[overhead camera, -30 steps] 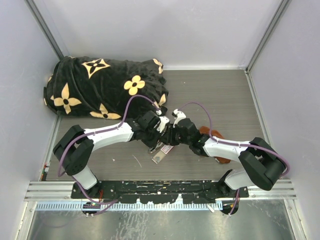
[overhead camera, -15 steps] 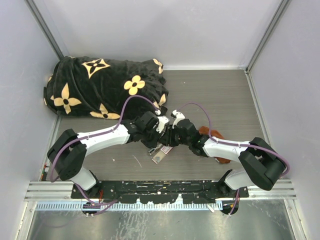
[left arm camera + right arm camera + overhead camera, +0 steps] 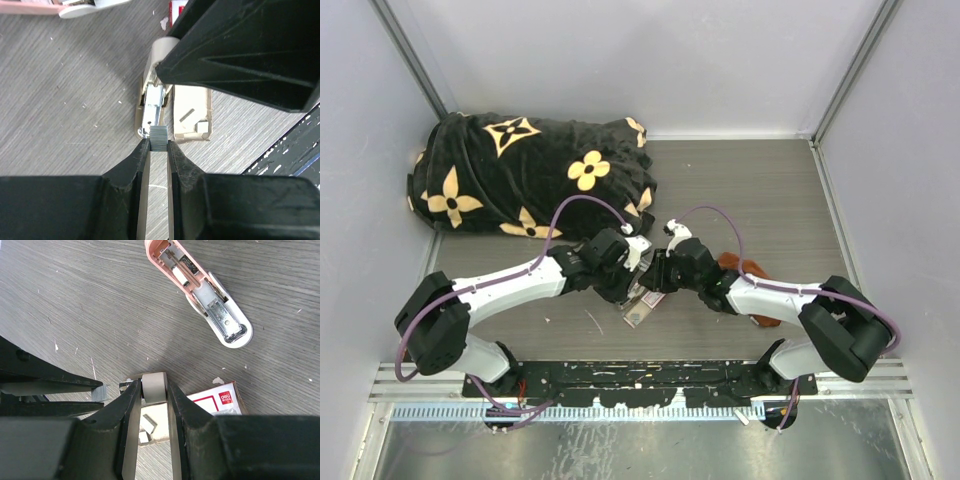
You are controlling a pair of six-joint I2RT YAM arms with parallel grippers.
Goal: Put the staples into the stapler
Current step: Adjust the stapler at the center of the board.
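As left claw (image 3: 159,146) pinches staples (image 3: 159,137), right claw (image 3: 153,390) grips stapler (image 3: 152,107), box (image 3: 212,400) labelled deli

The left arm (image 3: 510,283) and right arm (image 3: 770,293) stretch low and inward, wrists nearly meeting. The left gripper (image 3: 158,146) pinches the staples (image 3: 159,138); the right gripper (image 3: 153,385) clamps a beige piece (image 3: 153,388).
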